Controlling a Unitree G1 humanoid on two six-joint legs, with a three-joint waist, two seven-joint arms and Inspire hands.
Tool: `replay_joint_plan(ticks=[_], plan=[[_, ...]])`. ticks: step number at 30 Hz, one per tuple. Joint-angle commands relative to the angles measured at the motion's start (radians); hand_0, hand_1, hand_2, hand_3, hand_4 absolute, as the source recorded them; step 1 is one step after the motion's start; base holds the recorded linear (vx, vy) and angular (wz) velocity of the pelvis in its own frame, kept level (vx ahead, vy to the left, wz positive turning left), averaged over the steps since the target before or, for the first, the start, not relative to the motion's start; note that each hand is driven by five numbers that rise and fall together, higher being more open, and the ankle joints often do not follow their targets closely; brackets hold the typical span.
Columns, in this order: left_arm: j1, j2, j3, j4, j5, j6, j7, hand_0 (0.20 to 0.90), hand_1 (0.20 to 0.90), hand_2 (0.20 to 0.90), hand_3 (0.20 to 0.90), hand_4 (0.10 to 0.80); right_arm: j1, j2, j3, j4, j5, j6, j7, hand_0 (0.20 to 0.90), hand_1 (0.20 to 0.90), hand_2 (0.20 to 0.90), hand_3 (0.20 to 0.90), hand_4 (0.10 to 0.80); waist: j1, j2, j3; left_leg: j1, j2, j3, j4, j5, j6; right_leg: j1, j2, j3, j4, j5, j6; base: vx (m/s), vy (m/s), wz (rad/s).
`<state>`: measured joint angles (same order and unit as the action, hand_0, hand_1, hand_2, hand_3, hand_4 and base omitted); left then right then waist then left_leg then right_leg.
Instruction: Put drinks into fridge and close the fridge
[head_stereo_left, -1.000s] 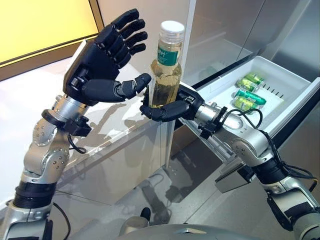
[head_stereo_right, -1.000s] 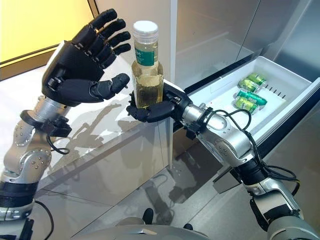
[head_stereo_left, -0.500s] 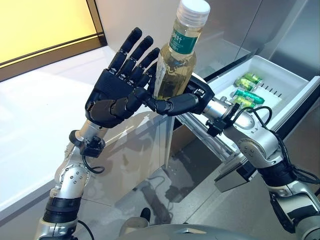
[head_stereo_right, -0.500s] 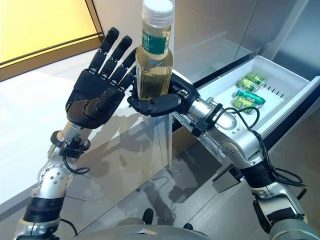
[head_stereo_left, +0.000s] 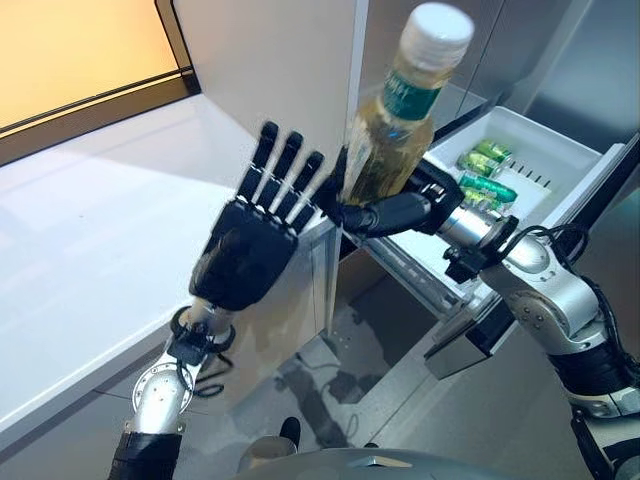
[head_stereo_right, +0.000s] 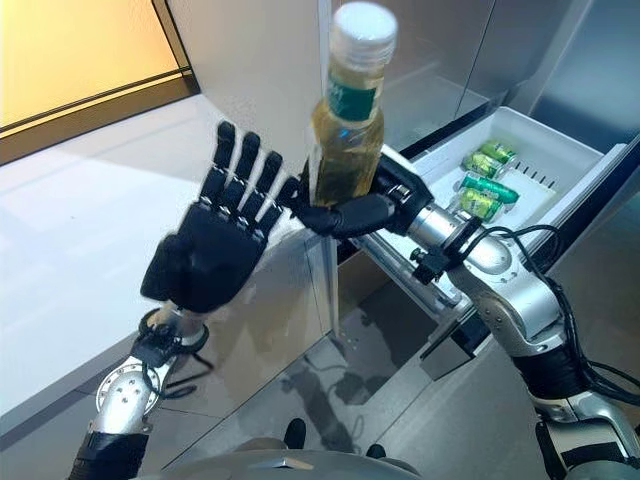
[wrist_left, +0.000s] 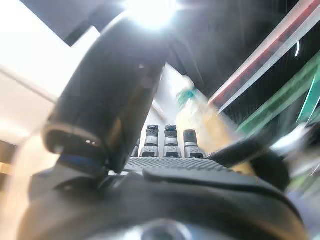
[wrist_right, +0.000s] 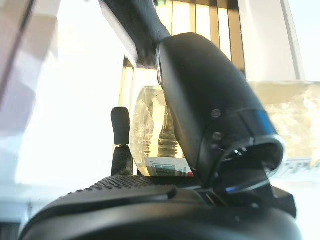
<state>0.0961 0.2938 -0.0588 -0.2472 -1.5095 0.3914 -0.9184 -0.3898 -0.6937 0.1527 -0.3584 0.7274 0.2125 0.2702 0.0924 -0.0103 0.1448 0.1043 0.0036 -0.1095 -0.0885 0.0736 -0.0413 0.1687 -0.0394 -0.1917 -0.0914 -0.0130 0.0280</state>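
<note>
Bottle up mid-frame, ready to go into the drawer at upper right.

R hand (head_stereo_left: 395, 212) is wrapped round the lower body of the bottle (head_stereo_left: 400, 125), which tilts w/ its white cap toward top centre, prob. gripped low so the neck clears the fridge front. L hand (head_stereo_left: 245, 255) sits just left of it, fingers straight and spread, grasping nothing, looks like a guard or a hand-over. Fridge drawer (head_stereo_left: 545, 150) stands pulled out, green cans (head_stereo_left: 482, 170) lying inside, so room is left beside them.
</note>
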Motion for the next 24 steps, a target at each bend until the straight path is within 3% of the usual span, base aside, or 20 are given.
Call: replay_joint_plan(ticks=[1, 7, 14, 20, 24], plan=[[0.001, 0.011, -0.046, 0.007, -0.214, 0.071, -0.093, 0.9, 0.9, 0.9, 0.9, 0.8, -0.113, 0.027, -0.167, -0.077, 0.091, -0.214, -0.036, 0.3, 0.3, 0.3, 0.2, 0.1, -0.015, -0.042, -0.1, 0.023, -0.072, 0.046, 0.001, -0.088, 0.069, -0.045, 0.003, 0.064, 0.011, 0.066, 0.017, -0.005, 0.008, -0.1], [0.047, -0.002, -0.105, 0.044, -0.383, 0.265, -0.065, 0.9, 0.9, 0.9, 0.9, 0.8, -0.082, -0.006, -0.231, -0.061, 0.101, -0.239, -0.064, 0.3, 0.3, 0.3, 0.2, 0.1, -0.03, -0.05, -0.09, 0.017, -0.068, 0.063, 0.001, -0.092, 0.069, -0.057, 0.005, 0.072, 0.015, 0.069, 0.018, -0.007, 0.0, -0.04], [0.092, -0.016, -0.129, 0.159, -0.345, 0.351, -0.093, 0.9, 0.9, 0.9, 0.9, 0.8, -0.019, -0.016, -0.287, -0.047, 0.141, -0.234, -0.026, 0.3, 0.3, 0.3, 0.2, 0.1, -0.049, -0.057, -0.084, 0.011, -0.063, 0.083, 0.001, -0.093, 0.066, -0.07, 0.008, 0.08, 0.018, 0.074, 0.022, -0.013, -0.002, -0.07], [0.154, -0.067, -0.092, 0.4, -0.036, 0.384, -0.234, 0.9, 0.9, 0.9, 0.9, 0.8, 0.068, -0.031, -0.344, -0.022, 0.158, -0.232, 0.015, 0.3, 0.3, 0.3, 0.2, 0.1, -0.063, -0.064, -0.082, 0.006, -0.058, 0.103, 0.001, -0.092, 0.063, -0.08, 0.01, 0.088, 0.021, 0.077, 0.028, -0.006, 0.001, -0.06], [0.179, -0.093, -0.042, 0.641, 0.296, 0.32, -0.318, 0.9, 0.9, 0.9, 0.9, 0.8, 0.117, -0.052, -0.372, 0.021, 0.167, -0.261, 0.035, 0.3, 0.3, 0.3, 0.2, 0.1, -0.07, -0.065, -0.083, 0.012, -0.054, 0.114, 0.001, -0.103, 0.063, -0.077, 0.012, 0.089, 0.018, 0.07, 0.032, 0.016, 0.002, -0.05]])
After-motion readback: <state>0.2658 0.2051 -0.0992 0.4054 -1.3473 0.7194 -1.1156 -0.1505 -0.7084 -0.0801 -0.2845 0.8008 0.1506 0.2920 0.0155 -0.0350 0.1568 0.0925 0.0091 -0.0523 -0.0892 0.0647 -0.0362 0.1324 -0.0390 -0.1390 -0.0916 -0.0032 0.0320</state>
